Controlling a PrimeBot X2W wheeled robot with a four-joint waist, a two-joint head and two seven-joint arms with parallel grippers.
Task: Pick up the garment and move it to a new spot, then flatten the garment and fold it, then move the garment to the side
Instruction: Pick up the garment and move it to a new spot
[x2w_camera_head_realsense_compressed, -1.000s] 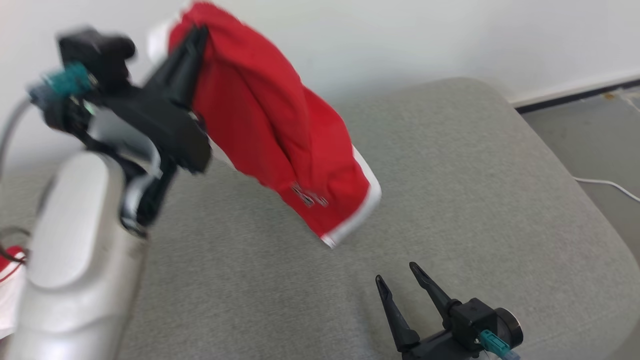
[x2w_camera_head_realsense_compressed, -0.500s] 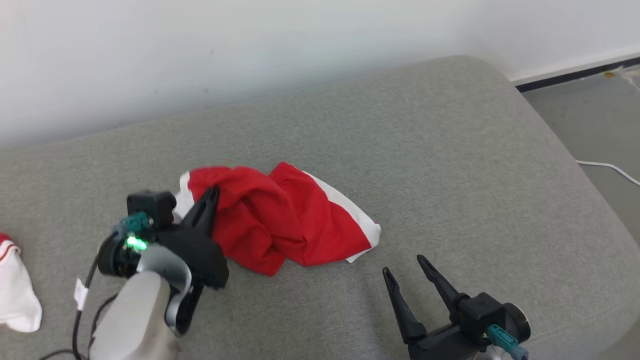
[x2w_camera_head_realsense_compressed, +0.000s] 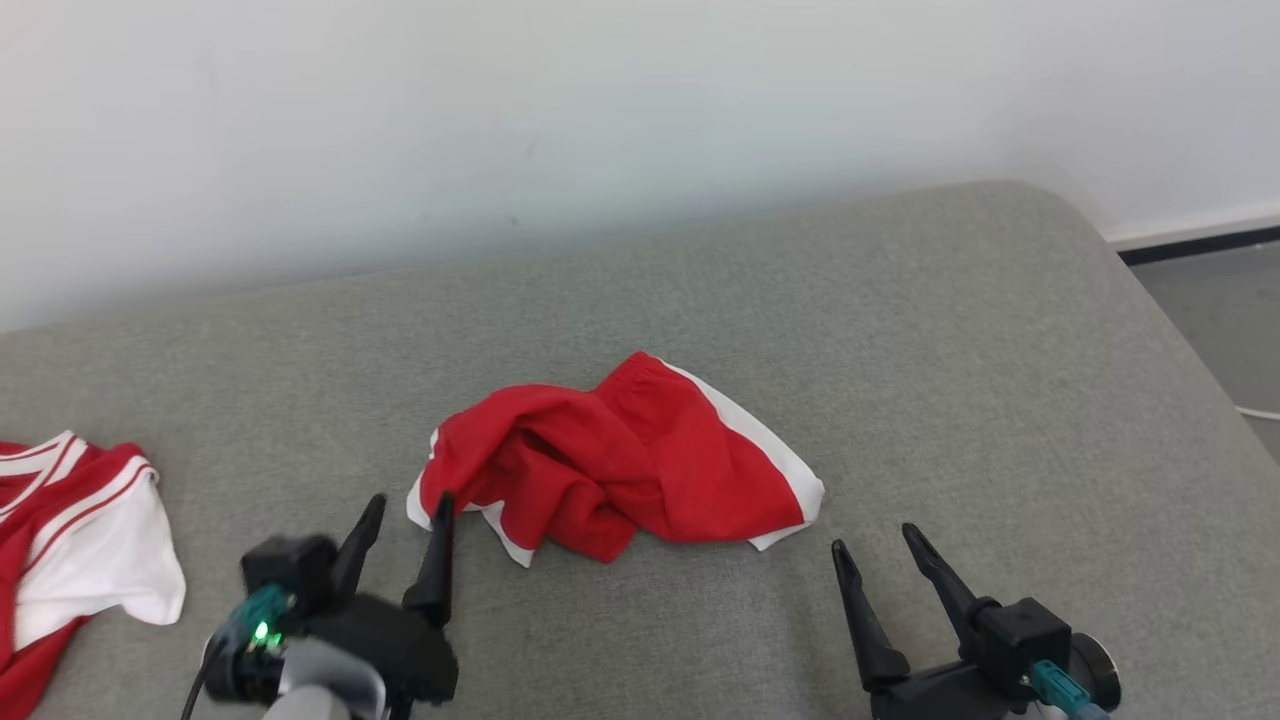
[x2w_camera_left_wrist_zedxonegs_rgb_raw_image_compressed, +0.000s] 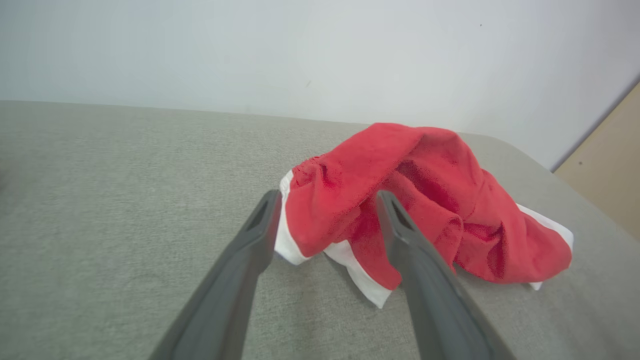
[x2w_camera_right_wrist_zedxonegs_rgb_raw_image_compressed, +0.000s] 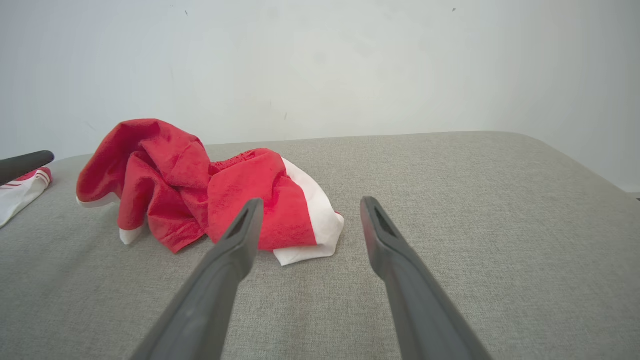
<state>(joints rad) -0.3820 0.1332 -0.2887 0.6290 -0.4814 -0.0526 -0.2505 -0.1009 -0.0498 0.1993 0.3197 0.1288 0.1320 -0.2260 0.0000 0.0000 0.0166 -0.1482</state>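
Red garment heaped near the middle of the grey cushion, somewhat closer to its front edge than to its back edge by the wall. Left claw spread open and empty, tips just beside the heap's near-left white-trimmed corner; hard to tell whether touching. Right claw likewise spread and empty, near the front edge, just short of the heap's right-hand white band.

Probably at the flattening step, with the move to a new spot seemingly done. To do it well: pinch a single layer at each outer end, on the white trim rather than the bunched red folds in the middle. Close fully before lifting, then draw the two ends apart toward the cushion's left and right edges, low over the surface. Keep clear of the second red-and-white garment at the left edge.

Soft, matte cloth, deeply creased, with a gathered waistband at the heap's far side; likely limp and prone to slipping. Coarse woven upholstery, rounded at the far right corner, probably offering some friction.
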